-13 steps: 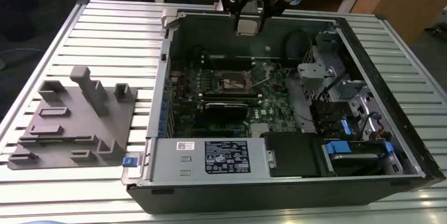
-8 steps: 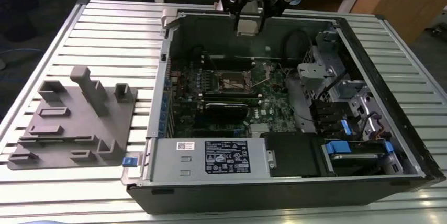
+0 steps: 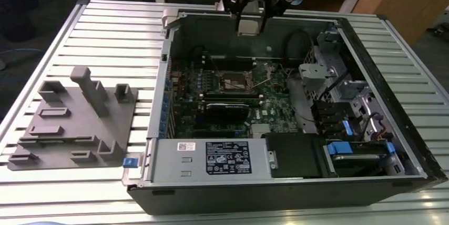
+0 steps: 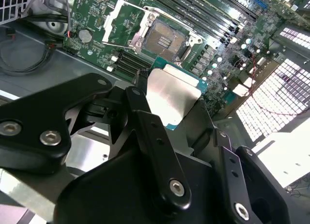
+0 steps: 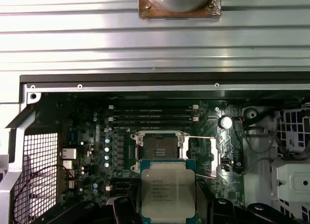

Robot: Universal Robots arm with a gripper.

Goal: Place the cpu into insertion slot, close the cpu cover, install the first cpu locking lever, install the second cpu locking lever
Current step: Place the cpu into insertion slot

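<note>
My gripper [image 3: 249, 22] hangs over the far wall of the open computer case [image 3: 163, 104], shut on the cpu [image 3: 249, 27]. In both wrist views the cpu [image 5: 168, 192] [image 4: 172, 95] shows its silver-grey top, pinched at its edges between the black fingers [image 4: 145, 122]. The insertion slot [image 3: 235, 81] [image 5: 157, 147] [image 4: 163, 37] lies bare on the green motherboard, well below the chip, its dark centre exposed. The cpu cover [image 4: 123, 23] [image 5: 213, 153] stands swung open beside the socket. A thin lever rod [image 5: 198, 136] is raised next to it.
A grey fixture block [image 3: 70, 120] sits on the slatted metal table [image 3: 112, 30] at the exterior view's left. Inside the case are a black card [image 3: 228, 110], a labelled power supply [image 3: 210, 159], black cables [image 3: 302, 43] and drive bays [image 3: 350, 114]. Long memory slots [image 5: 152, 115] flank the socket.
</note>
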